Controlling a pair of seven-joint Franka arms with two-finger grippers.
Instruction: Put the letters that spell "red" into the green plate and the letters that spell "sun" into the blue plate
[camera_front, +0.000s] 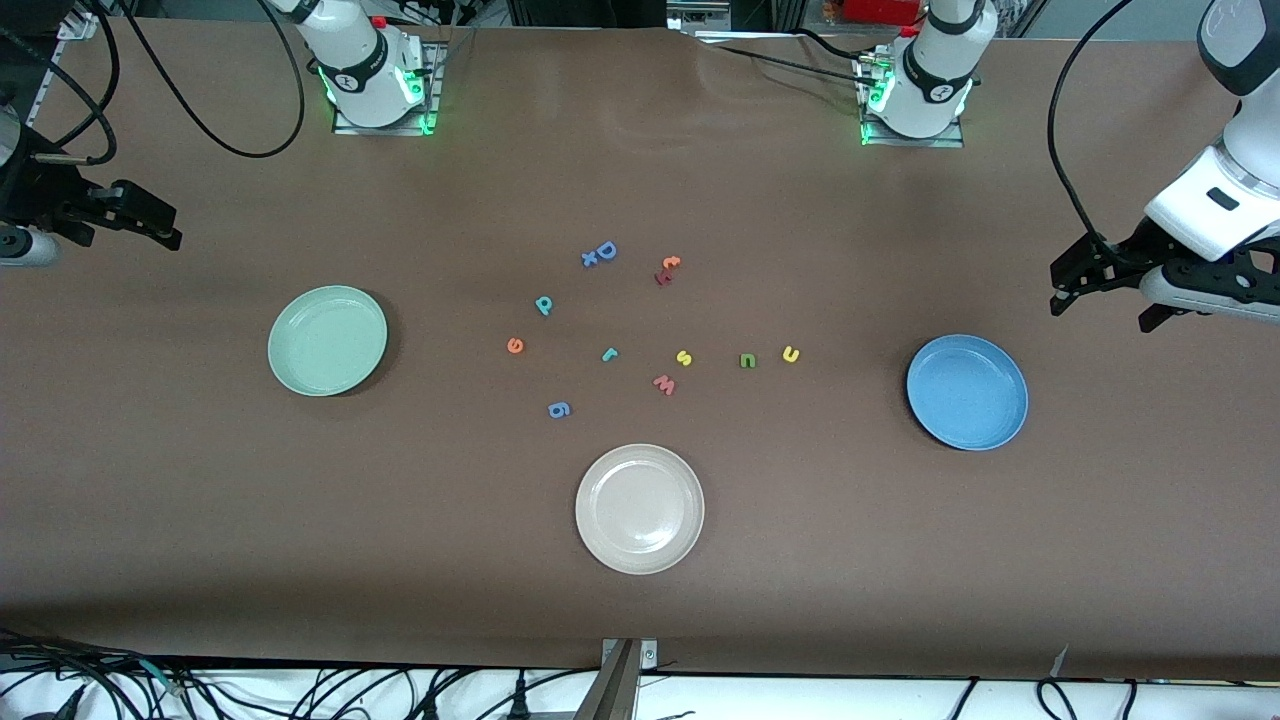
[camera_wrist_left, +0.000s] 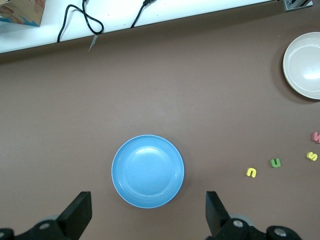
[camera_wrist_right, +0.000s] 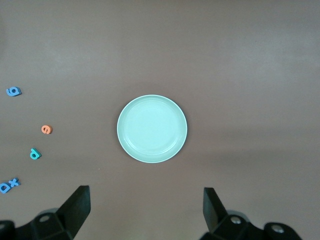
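Left pincer (camera_wrist_left: 145, 220) hovering wide open and empty at the left arm's end of the tabletop (camera_front: 900, 560), up in the air, close to the blue plate (camera_front: 967, 392). Right pincer (camera_wrist_right: 145, 217) likewise spread wide, holding nothing, raised at the right arm's end near the green plate (camera_front: 327, 340). Both plates bare.

Letters scattered mid-tabletop between the two plates, well apart from either pincer. Teal "d" (camera_front: 544, 305), orange "e" (camera_front: 515, 346) and teal "r" (camera_front: 609, 354) toward the green plate's side. Yellow "s" (camera_front: 684, 357), dark green "n" (camera_front: 747, 360) and yellow "u" (camera_front: 791, 354) in a loose row toward the blue plate, "u" closest to it.

Also there: blue "D" (camera_front: 605, 250), pink "w" (camera_front: 664, 384), blue "g" (camera_front: 560, 409), and a cream-white plate (camera_front: 639, 508) nearest the front camera.
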